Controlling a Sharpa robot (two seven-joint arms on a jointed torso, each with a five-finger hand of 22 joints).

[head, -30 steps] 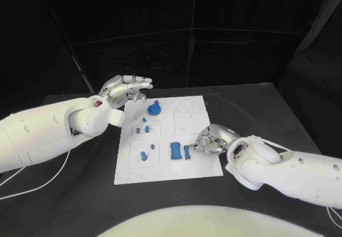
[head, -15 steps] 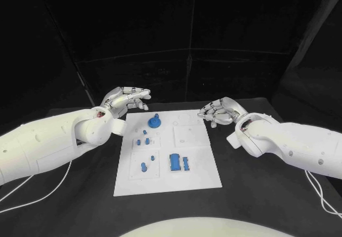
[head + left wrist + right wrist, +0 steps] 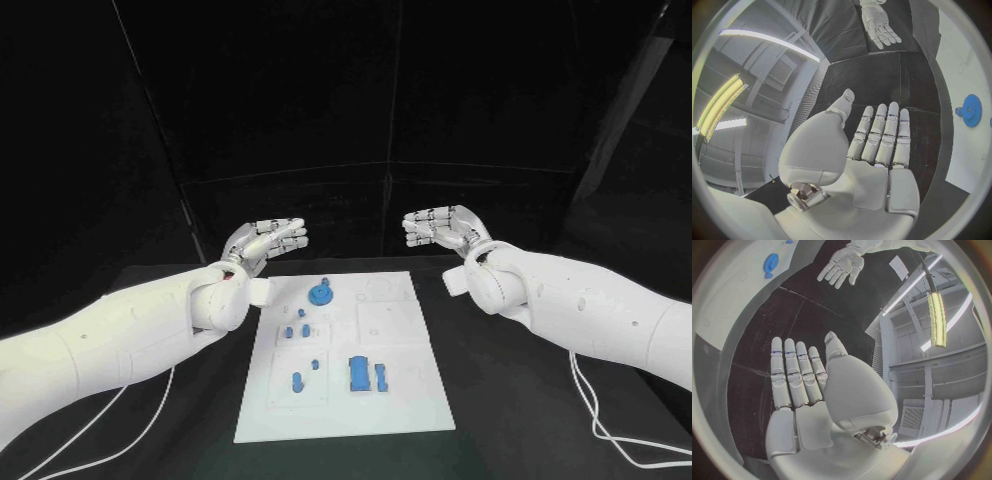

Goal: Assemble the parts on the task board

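The white task board (image 3: 407,400) lies flat in the middle of the black table. A blue gear (image 3: 320,294) stands near its far end, several small blue parts (image 3: 296,326) sit mid-board, and a blue block (image 3: 356,372) with a slimmer blue piece (image 3: 381,375) lies nearer me. My left hand (image 3: 267,238) and right hand (image 3: 440,225) hover raised beyond the board's far end, fingers stretched out, holding nothing. The left wrist view shows the flat empty left hand (image 3: 873,145), the gear (image 3: 970,110) and the right hand (image 3: 879,22). The right wrist view shows the flat empty right hand (image 3: 811,385), the left hand (image 3: 842,265) and the gear (image 3: 771,262).
Black table (image 3: 534,400) surrounds the board on all sides, with dark curtains behind. White cables (image 3: 613,430) trail along the table under both arms.
The head camera has tilted upward. My right hand has left the blue block area and risen to the far right of the board, fingers straightened. The left hand stays raised.
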